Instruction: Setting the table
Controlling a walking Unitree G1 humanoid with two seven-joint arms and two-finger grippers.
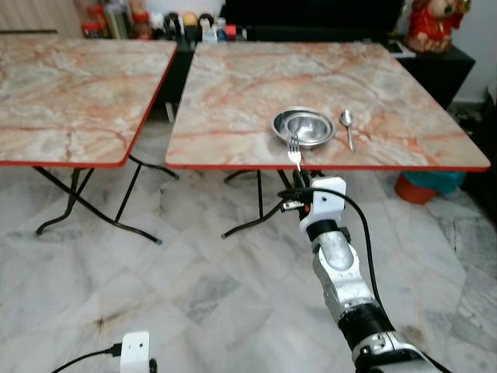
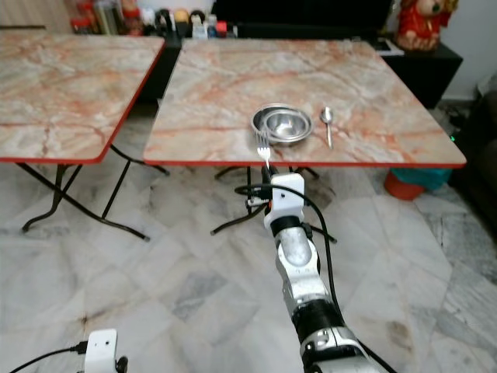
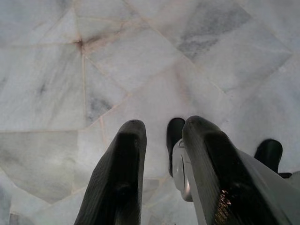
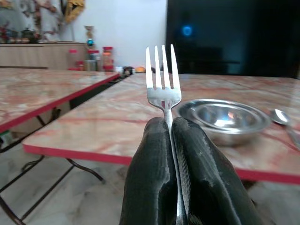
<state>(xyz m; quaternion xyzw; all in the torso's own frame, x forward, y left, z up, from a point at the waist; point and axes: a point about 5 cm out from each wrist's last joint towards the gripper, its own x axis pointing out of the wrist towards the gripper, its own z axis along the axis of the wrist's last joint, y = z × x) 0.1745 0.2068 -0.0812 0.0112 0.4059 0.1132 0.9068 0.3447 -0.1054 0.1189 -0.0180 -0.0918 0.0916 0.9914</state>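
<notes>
Right gripper (image 4: 174, 140) is pinched tight on the fork (image 4: 162, 79) at its thin handle, tines up, just short of the tabletop (image 1: 233, 101) edge before the bowl (image 1: 304, 127) and spoon (image 1: 348, 124). Judged light, rigid, slippery steel; a lower handle hold suits placement. Left gripper (image 3: 161, 159) hangs spread over floor.

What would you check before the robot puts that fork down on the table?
1. Fork held firmly: ok, the right gripper is shut on its handle, tines up.
2. Fork over the table: not ok, it is at the near red edge, short of the top.
3. Free spot beside the bowl: ok, bare marble lies to its left; the spoon takes the right side.
4. Bowl and plate in place: ok, the bowl sits in the plate.
5. Left gripper out of the way: ok, it hangs low over the floor.
</notes>
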